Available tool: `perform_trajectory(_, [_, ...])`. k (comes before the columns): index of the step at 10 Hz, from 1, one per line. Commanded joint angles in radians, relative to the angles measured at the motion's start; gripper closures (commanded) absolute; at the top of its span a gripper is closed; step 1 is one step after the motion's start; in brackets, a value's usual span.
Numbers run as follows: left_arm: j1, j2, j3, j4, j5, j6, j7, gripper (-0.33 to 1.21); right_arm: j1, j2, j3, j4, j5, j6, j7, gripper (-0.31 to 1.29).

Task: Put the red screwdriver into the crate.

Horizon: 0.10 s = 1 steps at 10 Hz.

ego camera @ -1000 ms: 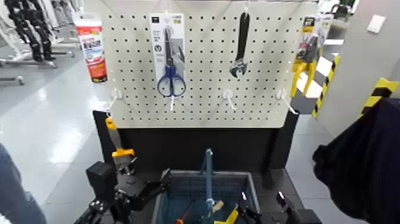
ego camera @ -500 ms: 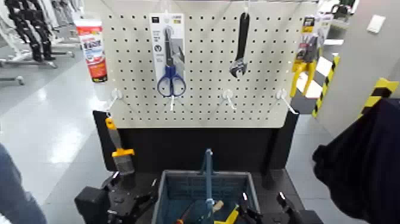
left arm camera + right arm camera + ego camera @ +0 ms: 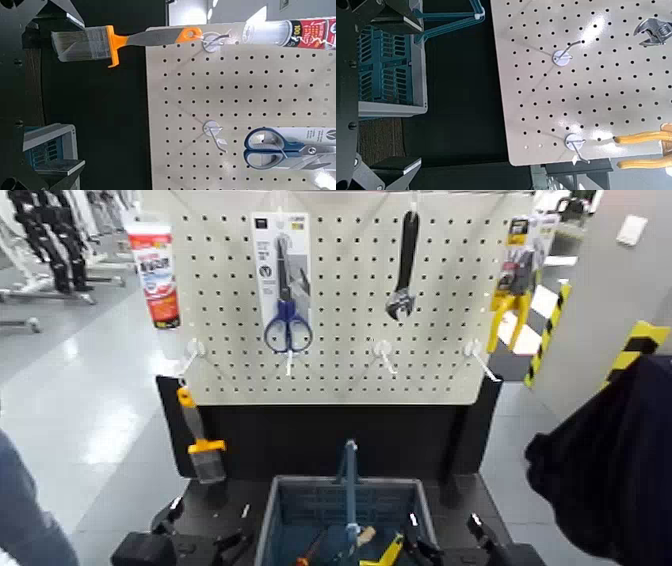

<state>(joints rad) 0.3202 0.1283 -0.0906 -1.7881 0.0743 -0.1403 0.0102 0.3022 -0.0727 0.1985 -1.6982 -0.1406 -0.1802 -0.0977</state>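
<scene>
Before the pegboard (image 3: 340, 380) sits the blue-grey crate (image 3: 340, 490); left gripper (image 3: 210, 535) and right gripper (image 3: 446, 535) flank it, both with fingers apart. Inside, a slim tool with a red end (image 3: 303, 561), probably the red screwdriver, lies near yellow-handled pliers (image 3: 392, 552).

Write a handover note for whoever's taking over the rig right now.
Left gripper: open, empty, left of the crate.
Right gripper: open, empty, by the crate's right rim.
Job's things: crate stands below the pegboard, handle upright. A thin red tool lies inside, partly cut off by the view; it looks like the red screwdriver.
Done: screwdriver apparently in the crate, neither gripper holding it.
Left: probably just confirm that it is the screwdriver. The paintbrush hangs outside the crate.
</scene>
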Motion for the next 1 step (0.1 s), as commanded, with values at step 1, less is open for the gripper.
perform_trajectory(1, [0.008, 0.001, -0.001, -0.002, -0.005, -0.012, 0.011, 0.1, 0.0, 0.002, -0.008, -0.003, 0.004, 0.013, 0.007, 0.14])
